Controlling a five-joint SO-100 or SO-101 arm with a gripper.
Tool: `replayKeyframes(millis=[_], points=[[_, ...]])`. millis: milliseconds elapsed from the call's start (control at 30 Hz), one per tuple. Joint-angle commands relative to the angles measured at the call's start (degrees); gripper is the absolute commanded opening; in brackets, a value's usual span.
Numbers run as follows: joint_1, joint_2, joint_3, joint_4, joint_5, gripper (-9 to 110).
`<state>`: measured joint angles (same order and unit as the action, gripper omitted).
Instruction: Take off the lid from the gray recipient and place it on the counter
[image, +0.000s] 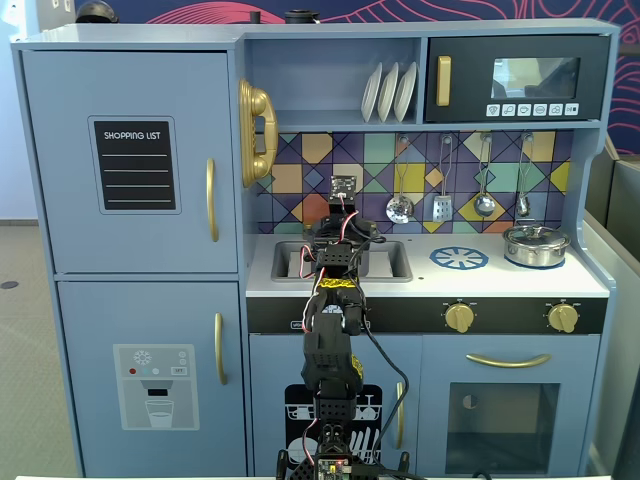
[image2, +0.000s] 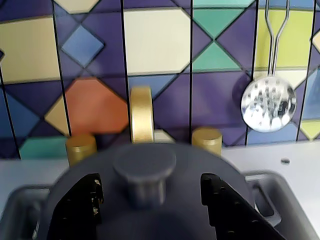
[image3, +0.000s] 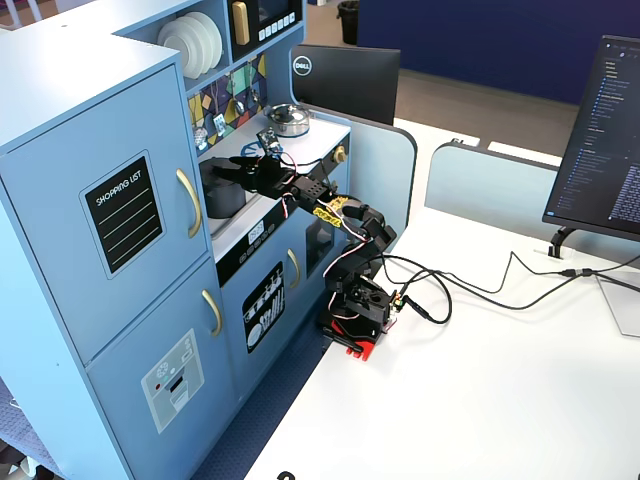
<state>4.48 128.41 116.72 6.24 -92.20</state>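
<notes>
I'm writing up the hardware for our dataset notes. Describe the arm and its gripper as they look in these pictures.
The arm is black, built of blocky segments with a yellow band at one joint. Thin red and white wires loop along its upper links, and black cables trail from its base, which sits on a red mount, across the white table. In the wrist view, the gripper has two black fingers with bumpy, textured inner faces.

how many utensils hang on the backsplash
4, in a row on the tiled wall in a fixed view: strainer, spatula, ladle, and a fourth utensil above the silver pot. None looks hidden.
</notes>
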Motion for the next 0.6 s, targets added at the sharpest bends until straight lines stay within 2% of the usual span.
replayKeyframes(millis=[0, 567], points=[[-0.9, -0.4, -4.0, 0.2, -0.6, 16], [-1.8, -8.2, -10.1, 0.8, -1.7, 13]])
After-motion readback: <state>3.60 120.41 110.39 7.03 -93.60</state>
